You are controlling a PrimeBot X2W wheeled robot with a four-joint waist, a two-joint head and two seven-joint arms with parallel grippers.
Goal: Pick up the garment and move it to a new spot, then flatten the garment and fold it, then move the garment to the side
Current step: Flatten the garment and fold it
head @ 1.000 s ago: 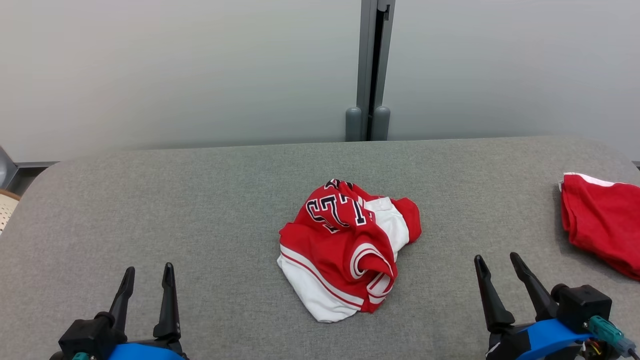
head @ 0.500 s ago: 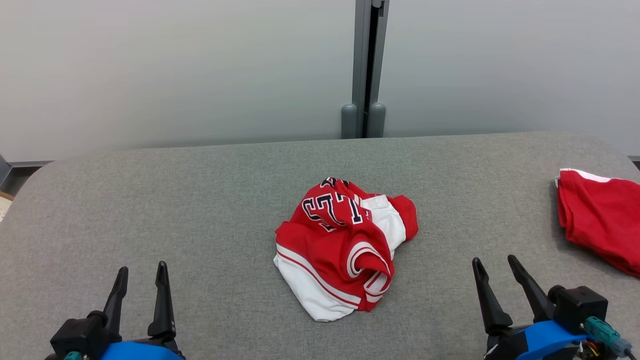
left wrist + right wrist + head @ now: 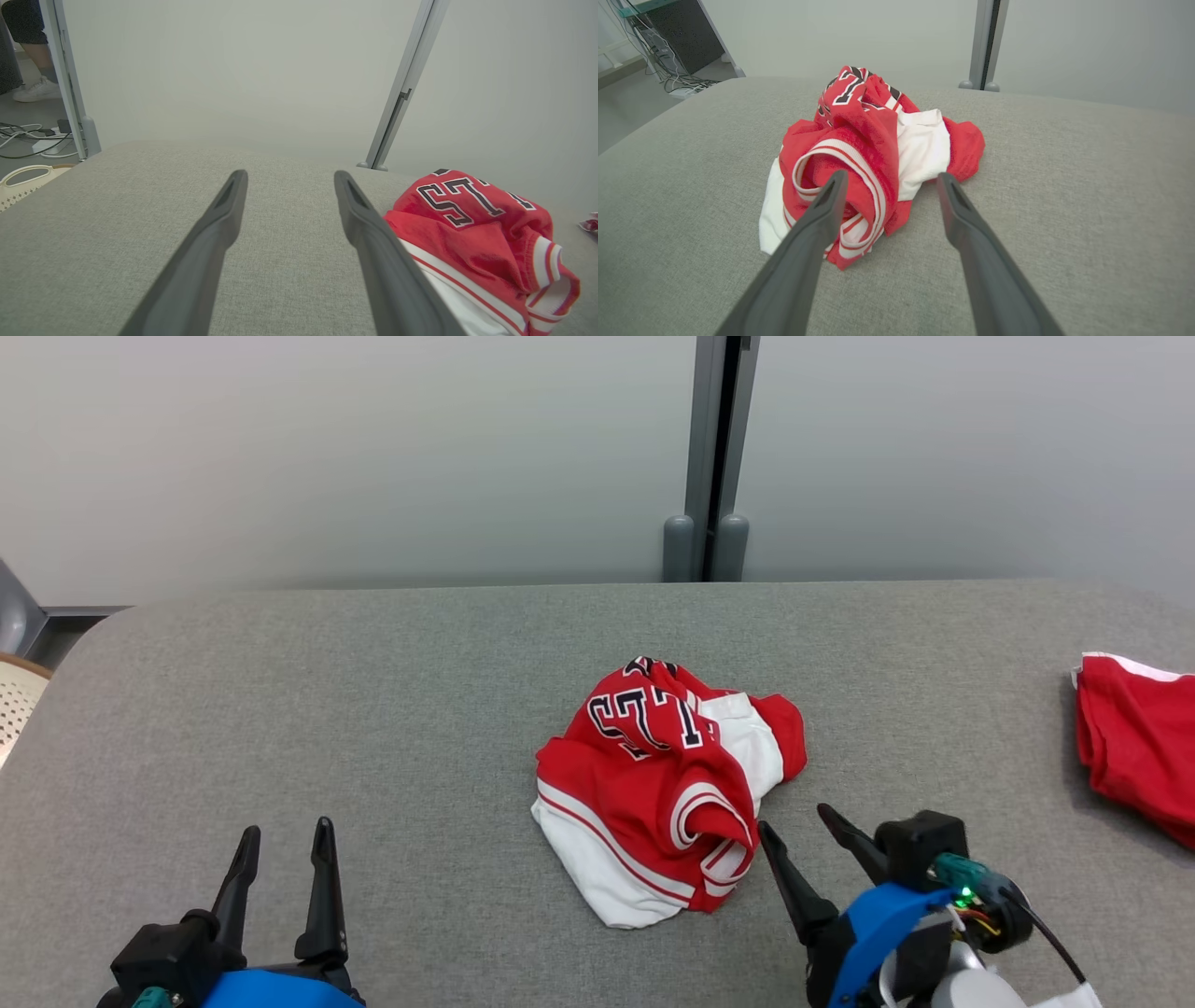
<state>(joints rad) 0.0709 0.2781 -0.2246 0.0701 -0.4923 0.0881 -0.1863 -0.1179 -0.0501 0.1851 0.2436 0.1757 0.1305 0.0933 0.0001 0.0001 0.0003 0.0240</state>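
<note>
Nearest, at seven o'clock, the left gripper (image 3: 287,828) hangs over the gray table (image 3: 373,728), fingers spread and empty. At five o'clock the right gripper (image 3: 794,818), also spread and empty, points at the crumpled red-and-white jersey (image 3: 663,803) just beside it, likely lining up a grab. The jersey sits mid-table; another red cloth (image 3: 1134,747) lies at three o'clock.

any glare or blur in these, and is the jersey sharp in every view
Head view: soft even light, no glare, garment sharp, a faint shadow beside it. Left wrist view: far table edge fades into the pale wall, the post looks tilted. Right wrist view: garment crisp, the fingers loom large from the wide lens.
</note>
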